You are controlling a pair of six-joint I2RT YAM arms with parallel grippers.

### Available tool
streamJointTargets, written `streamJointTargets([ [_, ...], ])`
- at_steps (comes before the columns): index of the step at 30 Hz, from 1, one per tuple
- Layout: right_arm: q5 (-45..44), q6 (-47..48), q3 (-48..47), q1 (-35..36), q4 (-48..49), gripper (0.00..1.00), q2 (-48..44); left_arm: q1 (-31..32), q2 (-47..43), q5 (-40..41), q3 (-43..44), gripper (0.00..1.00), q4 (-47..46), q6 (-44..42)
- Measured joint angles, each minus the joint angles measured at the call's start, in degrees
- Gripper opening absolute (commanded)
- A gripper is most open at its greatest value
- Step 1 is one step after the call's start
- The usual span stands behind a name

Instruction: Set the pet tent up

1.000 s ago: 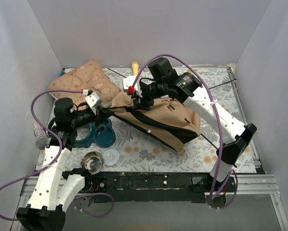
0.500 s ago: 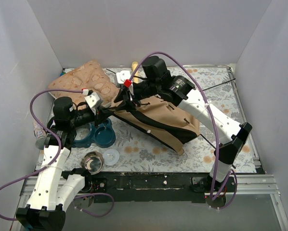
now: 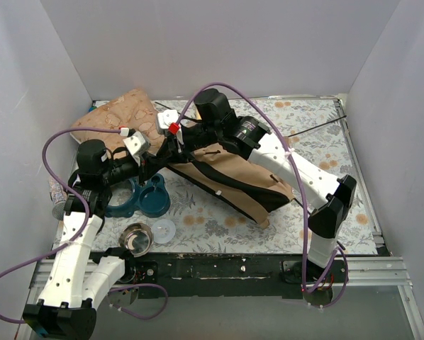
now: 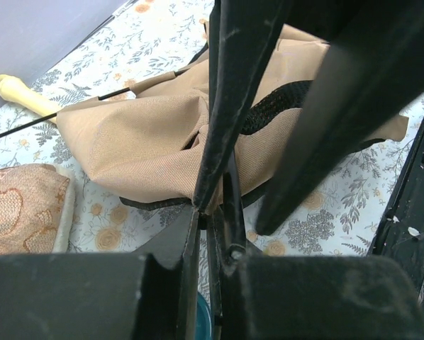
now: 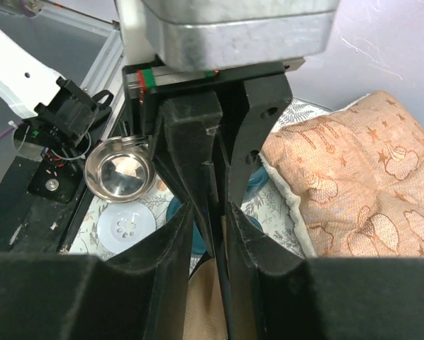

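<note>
A lab test booth: plain pale walls (image 3: pixel 219 42) box in a floral-clothed table (image 3: pixel 219 227) on aluminium rails (image 3: pixel 371 264).

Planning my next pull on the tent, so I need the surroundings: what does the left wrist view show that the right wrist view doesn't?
Only the left wrist: the broad tan shell of the pet tent with its black webbing strap, a thin black pole, and a cream bone-shaped toy. Only the right wrist: a steel bowl and a white perforated lid. Both: the patterned cushion, and the left tool closed on a thin black tent part and the right tool still closing.
</note>
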State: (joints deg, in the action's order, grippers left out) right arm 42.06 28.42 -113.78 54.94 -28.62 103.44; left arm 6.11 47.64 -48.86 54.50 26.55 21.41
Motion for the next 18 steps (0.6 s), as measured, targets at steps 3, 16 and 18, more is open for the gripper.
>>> streamJointTargets([
  [3,-1.2,0.5,0.0,0.0,0.5,0.17,0.2,0.0,0.0,0.0,0.3,0.00,0.2,0.0],
  [16,-5.2,3.0,0.3,-0.1,2.1,0.01,0.2,0.0,0.0,0.3,0.7,0.00,0.7,0.0],
  [18,-5.2,3.8,0.7,-0.7,1.8,0.01,-0.1,0.0,0.0,0.5,0.8,0.00,1.2,-0.1],
])
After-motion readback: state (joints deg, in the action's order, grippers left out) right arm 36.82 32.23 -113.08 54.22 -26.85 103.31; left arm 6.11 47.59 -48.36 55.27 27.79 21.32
